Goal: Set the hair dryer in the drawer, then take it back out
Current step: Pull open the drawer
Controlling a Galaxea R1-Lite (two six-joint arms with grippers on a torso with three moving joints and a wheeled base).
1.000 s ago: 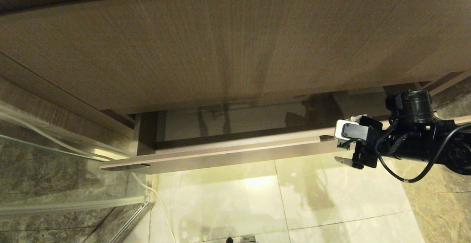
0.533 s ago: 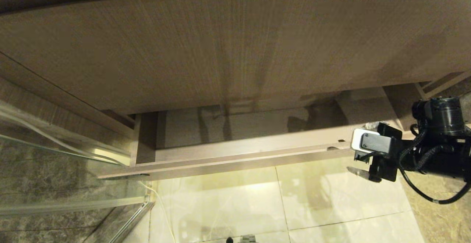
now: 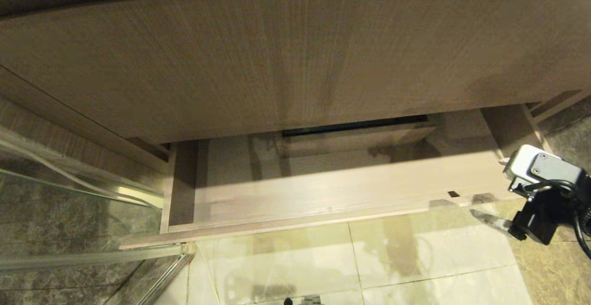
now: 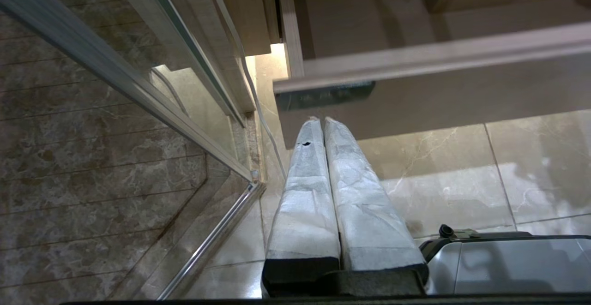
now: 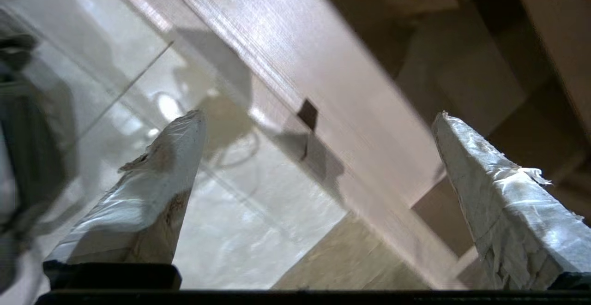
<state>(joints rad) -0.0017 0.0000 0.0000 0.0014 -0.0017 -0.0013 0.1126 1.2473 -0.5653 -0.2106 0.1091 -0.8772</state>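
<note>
**Drawer open, hair dryer not in view**

Nearest to you, the right gripper (image 3: 496, 219) stands spread wide and empty at the front edge of the drawer (image 3: 323, 194). The left gripper (image 4: 322, 122) is pressed together, parked low. Farther in, only the boxed cut-out. The dryer (likely light, smooth, stiff plastic) you should probably take around its barrel.

Drawer (image 3: 323, 194) pulled out, interior open from above near front edge. Tall wood panel (image 3: 277, 65) overhangs drawer's rear, blocks reach there. Boxed cut-out (image 3: 360, 136) stands inside at back. Glass partition (image 3: 69, 189) closes off left corner. Tiled floor (image 3: 392, 259) before front edge free.
</note>
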